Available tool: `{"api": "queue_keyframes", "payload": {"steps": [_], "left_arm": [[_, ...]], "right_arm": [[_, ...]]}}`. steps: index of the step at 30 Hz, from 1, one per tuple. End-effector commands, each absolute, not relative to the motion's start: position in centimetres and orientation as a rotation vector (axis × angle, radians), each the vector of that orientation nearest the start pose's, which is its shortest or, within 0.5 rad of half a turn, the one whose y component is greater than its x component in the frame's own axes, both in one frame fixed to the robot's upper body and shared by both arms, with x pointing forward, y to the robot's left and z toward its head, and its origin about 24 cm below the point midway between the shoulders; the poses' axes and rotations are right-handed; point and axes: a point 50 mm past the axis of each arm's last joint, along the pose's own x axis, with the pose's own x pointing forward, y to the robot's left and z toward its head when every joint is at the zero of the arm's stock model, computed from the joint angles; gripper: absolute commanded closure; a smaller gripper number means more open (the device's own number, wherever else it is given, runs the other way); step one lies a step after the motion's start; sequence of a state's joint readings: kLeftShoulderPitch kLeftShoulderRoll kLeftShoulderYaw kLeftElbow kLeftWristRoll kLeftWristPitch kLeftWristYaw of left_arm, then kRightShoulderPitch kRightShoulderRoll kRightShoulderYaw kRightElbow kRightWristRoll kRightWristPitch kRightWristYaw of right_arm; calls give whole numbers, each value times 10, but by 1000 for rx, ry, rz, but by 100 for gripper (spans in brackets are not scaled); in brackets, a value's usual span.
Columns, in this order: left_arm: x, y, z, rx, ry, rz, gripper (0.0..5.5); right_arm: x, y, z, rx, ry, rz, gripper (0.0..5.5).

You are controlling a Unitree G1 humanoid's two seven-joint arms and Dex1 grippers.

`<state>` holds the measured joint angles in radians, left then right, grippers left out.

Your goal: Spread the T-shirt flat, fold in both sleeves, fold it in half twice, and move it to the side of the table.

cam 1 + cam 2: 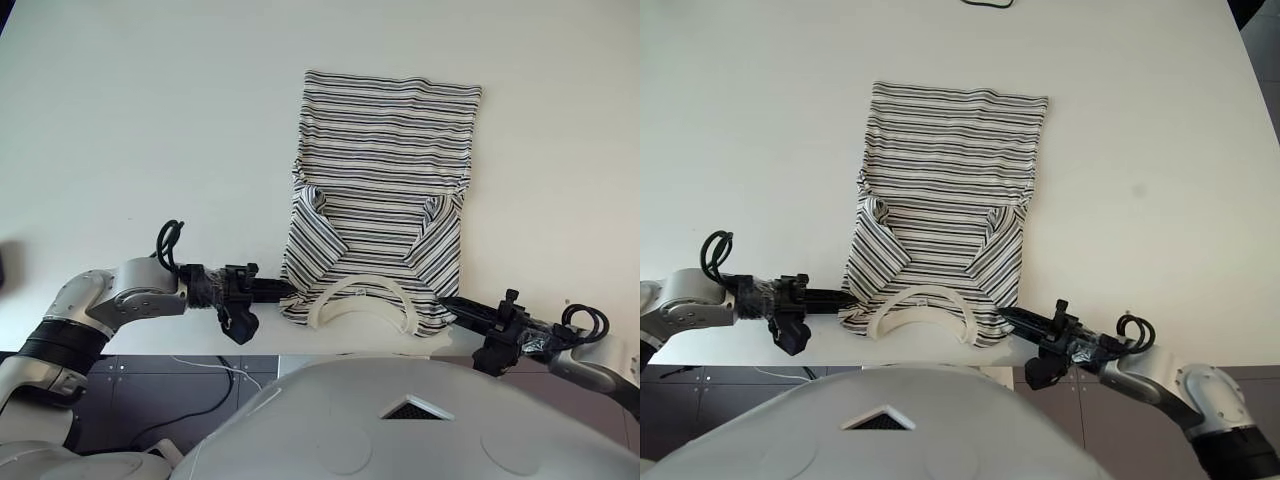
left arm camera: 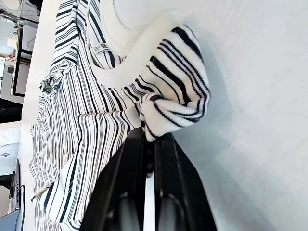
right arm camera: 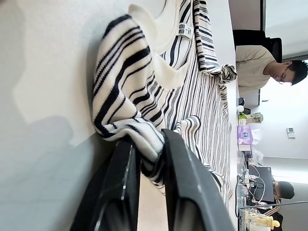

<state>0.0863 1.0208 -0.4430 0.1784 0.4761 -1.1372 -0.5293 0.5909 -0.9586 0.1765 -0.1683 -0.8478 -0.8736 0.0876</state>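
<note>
The black-and-white striped T-shirt (image 1: 385,190) lies flat on the white table (image 1: 140,130), collar toward me, both sleeves folded in over its body. My left gripper (image 1: 287,291) is shut on the shirt's near left shoulder corner (image 2: 175,96), at the table's front edge. At the near right shoulder corner (image 3: 127,108), my right gripper (image 1: 445,302) is shut on the fabric. The white ribbed collar (image 1: 360,300) lies between the two grippers.
The table's front edge (image 1: 200,352) runs just under both grippers. Bare tabletop spreads to the left and to the right (image 1: 1160,150) of the shirt. A dark cable (image 1: 985,3) lies at the far edge.
</note>
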Motion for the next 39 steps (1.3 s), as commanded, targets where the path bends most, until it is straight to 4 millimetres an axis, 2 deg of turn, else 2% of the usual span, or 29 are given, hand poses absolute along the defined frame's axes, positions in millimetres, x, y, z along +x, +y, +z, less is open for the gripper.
{"api": "queue_keyframes", "payload": {"steps": [1, 4, 7, 12, 17, 20, 22, 26, 29, 32, 35, 39], "left_arm": [[131, 217, 11, 1136, -108, -1703, 540], [137, 210, 15, 1087, -105, -1667, 540], [140, 207, 28, 1060, -102, -1661, 540], [123, 220, 62, 980, -58, -1688, 540], [110, 215, 97, 763, 70, -1647, 540], [110, 213, 112, 648, 154, -1627, 540], [124, 204, 121, 605, 150, -1537, 540], [175, 186, 126, 621, 76, -1311, 540], [217, 175, 121, 596, 78, -1173, 540], [249, 168, 113, 563, 111, -1068, 540], [271, 169, 108, 520, 141, -957, 540], [284, 170, 104, 458, 178, -877, 540]], "right_arm": [[64, -217, 12, -1294, -62, 1410, 528], [71, -220, 20, -1303, -71, 1415, 539], [67, -219, 36, -1260, -77, 1398, 539], [54, -219, 74, -1129, -19, 1308, 539], [43, -218, 104, -1045, 55, 1215, 539], [48, -216, 124, -958, 88, 1121, 539], [70, -220, 138, -896, 77, 1022, 539], [123, -236, 151, -800, 75, 897, 539], [165, -243, 156, -687, 72, 842, 539], [200, -245, 155, -593, 69, 824, 539], [237, -248, 152, -562, 64, 801, 539], [277, -239, 137, -549, 94, 819, 539]]}}
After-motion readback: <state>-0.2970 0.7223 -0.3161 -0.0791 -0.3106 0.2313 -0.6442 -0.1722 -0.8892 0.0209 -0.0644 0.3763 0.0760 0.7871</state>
